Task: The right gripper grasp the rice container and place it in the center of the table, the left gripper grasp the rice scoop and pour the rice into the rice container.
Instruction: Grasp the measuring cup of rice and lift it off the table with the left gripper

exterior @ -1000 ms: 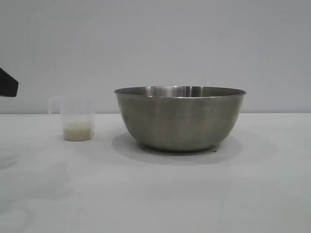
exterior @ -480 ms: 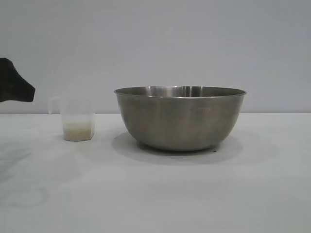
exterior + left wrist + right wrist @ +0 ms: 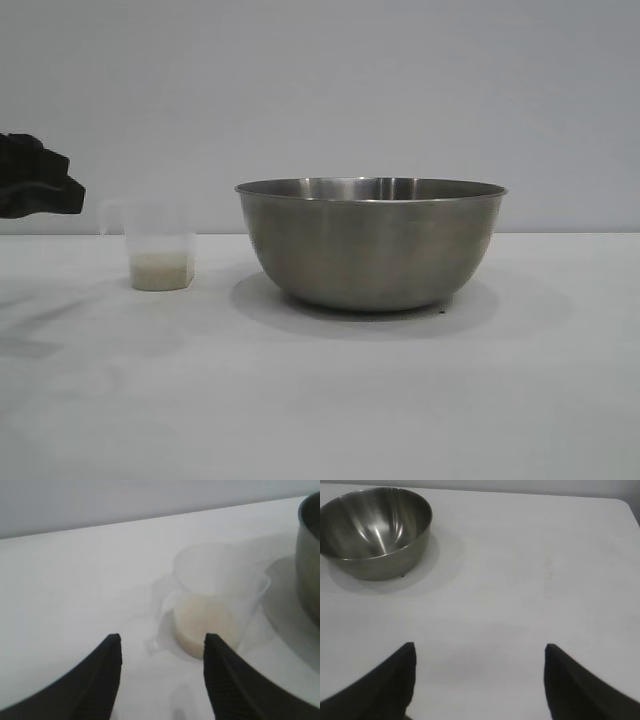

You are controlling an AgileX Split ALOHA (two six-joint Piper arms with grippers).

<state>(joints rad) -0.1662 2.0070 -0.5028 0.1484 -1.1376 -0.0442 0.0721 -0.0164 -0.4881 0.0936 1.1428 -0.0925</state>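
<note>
The steel rice container (image 3: 371, 243) stands on the white table (image 3: 320, 400) near the middle; it also shows in the right wrist view (image 3: 374, 530) and at the edge of the left wrist view (image 3: 309, 555). The translucent rice scoop (image 3: 159, 246) stands to its left with off-white rice (image 3: 160, 268) in its bottom. My left gripper (image 3: 40, 188) hangs at the far left, a little left of and above the scoop. In the left wrist view it (image 3: 161, 641) is open, with the scoop (image 3: 215, 605) just beyond its tips. My right gripper (image 3: 479, 650) is open and empty, well away from the bowl.
A plain grey wall runs behind the table. The table's far edge and a rounded corner (image 3: 625, 505) show in the right wrist view.
My left gripper has come in from the left edge toward the rice scoop. The bowl and the scoop have not moved.
</note>
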